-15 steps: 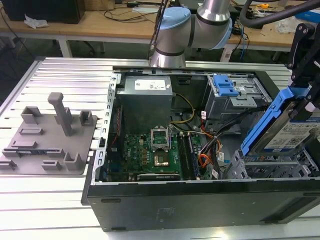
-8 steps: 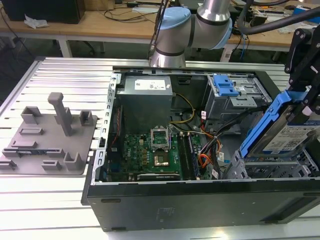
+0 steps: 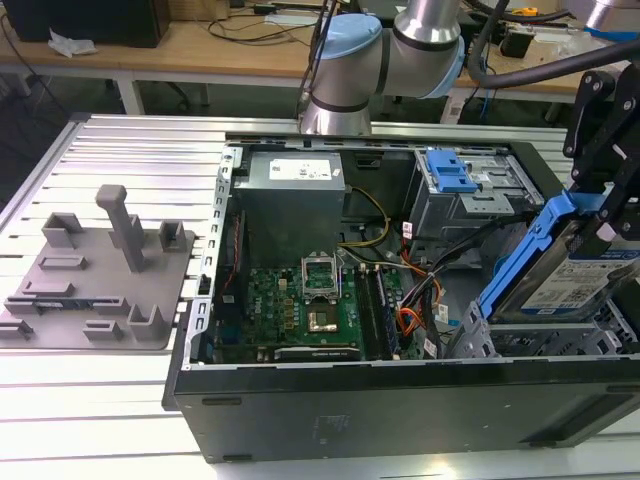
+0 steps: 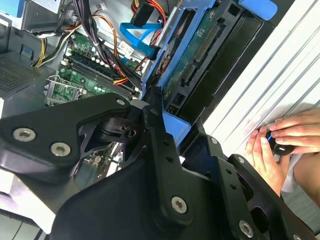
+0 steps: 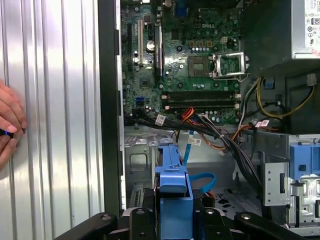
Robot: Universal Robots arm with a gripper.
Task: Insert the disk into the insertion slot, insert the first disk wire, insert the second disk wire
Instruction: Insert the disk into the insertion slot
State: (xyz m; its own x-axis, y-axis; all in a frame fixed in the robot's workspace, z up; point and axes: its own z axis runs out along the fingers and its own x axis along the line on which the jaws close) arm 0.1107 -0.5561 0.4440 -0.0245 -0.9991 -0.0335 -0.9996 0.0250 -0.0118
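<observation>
The disk (image 3: 585,280), a silver drive with a white label in a bright blue frame (image 3: 525,260), hangs tilted over the case's corner at the exterior view's right. My black gripper (image 3: 598,215) is shut on it from above. Just below it sits the insertion slot (image 3: 540,342), a grey perforated cage. In the first wrist view the blue frame (image 5: 172,187) stands between my fingers (image 5: 137,220), with the cage wall (image 5: 140,162) beyond it. The second wrist view shows the disk's green underside (image 4: 200,55). A blue flat cable (image 5: 202,179) and orange-black wires (image 3: 412,322) lie loose beside the cage.
Inside the open case are a grey power supply (image 3: 295,200), a green motherboard (image 3: 300,310) and a larger bay with a blue latch (image 3: 452,172). A grey fixture plate (image 3: 100,270) lies on the slatted table (image 3: 120,400). A person's hand (image 4: 287,137) holds a small black device.
</observation>
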